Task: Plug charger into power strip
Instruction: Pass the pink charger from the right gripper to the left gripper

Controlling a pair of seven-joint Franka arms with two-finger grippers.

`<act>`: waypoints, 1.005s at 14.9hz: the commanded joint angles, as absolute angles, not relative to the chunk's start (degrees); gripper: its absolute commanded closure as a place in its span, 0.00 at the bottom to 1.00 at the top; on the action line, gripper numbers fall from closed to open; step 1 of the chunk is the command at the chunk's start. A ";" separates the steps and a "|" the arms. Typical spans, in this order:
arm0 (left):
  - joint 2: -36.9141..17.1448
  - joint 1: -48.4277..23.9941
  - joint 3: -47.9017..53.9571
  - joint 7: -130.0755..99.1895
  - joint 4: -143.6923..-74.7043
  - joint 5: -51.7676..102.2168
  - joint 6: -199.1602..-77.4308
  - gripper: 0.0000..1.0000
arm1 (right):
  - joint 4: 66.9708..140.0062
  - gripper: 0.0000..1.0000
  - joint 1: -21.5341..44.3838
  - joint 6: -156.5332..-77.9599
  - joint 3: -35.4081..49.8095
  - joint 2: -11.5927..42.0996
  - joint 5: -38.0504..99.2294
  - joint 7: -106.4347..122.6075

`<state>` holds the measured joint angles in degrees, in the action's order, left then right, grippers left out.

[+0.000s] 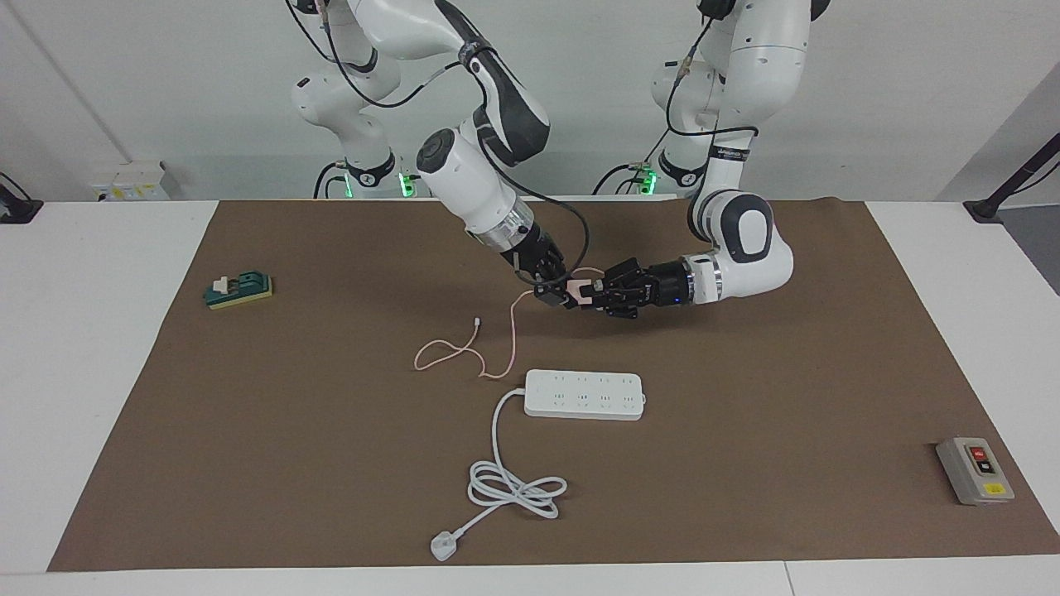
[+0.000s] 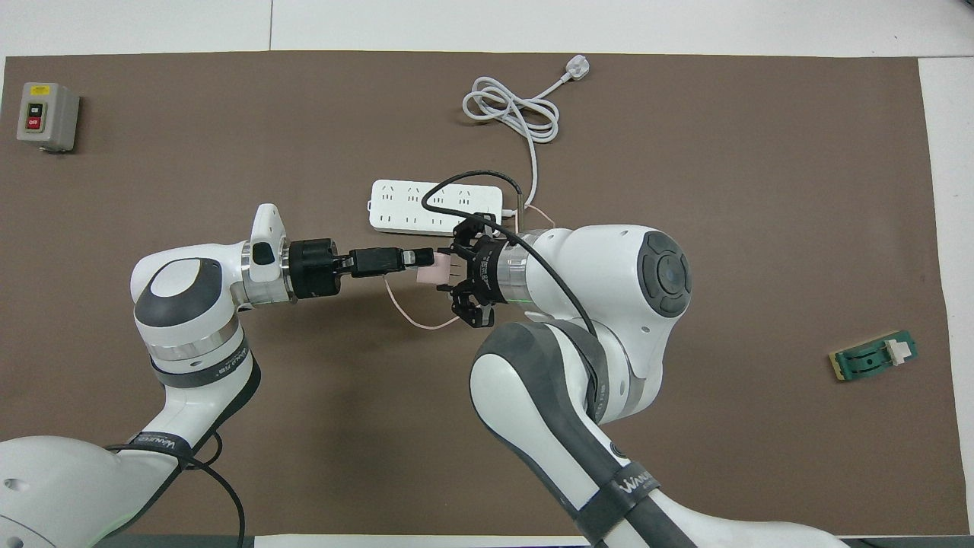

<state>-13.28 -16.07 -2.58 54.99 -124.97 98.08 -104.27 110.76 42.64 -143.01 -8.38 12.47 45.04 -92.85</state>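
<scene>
**Both grippers on the charger above the mat**

The two arms meet in the air over the middle of the brown mat [image 1: 745, 463], a little toward the robots' edge of it; between them is the charger [image 1: 577, 290], a small pale pink cube, lifted clear of the mat. The right gripper [image 1: 553, 291] comes down slantwise from the right arm's base and is closed on one side of the cube; the left gripper [image 1: 598, 291] reaches in almost level from the left arm's end and is closed on the other side of the cube; so the charger is held by both at once. In the overhead view the pink cube shows just between the two black tools. Its thin pink cable [image 1: 464, 352] hangs down from the cube and lies in loose curves on the mat, with its small free plug resting apart from the power strip.

The power strip [image 1: 584, 394] lies flat on the mat, farther from the robots than the held charger, sockets facing up; its thick white cord [image 1: 513, 488] runs to a coil near the mat's edge farthest from the robots and ends in a white plug [image 1: 444, 546].

A grey button box [image 1: 975, 470] sits near the mat's corner at the left arm's end, farthest from the robots; a small green block [image 1: 239, 290] lies near the mat's edge at the right arm's end.
</scene>
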 commanded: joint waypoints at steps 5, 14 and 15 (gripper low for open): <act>-13.36 -16.96 -3.16 56.25 -125.33 98.88 -104.15 1.00 | 111.27 0.00 42.80 -144.23 -8.53 12.13 45.53 -89.92; -12.40 -16.17 -3.34 56.08 -125.33 98.88 -105.81 1.00 | 111.09 0.00 38.86 -140.73 -8.96 10.29 45.18 -80.97; -11.78 -16.08 -3.51 55.81 -125.33 98.88 -106.60 1.00 | 111.09 0.00 37.72 -139.15 -8.96 9.59 45.09 -78.34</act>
<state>-13.33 -16.07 -3.02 55.25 -124.84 98.08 -104.91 110.57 40.28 -142.15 -9.13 11.69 45.03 -83.50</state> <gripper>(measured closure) 0.687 0.000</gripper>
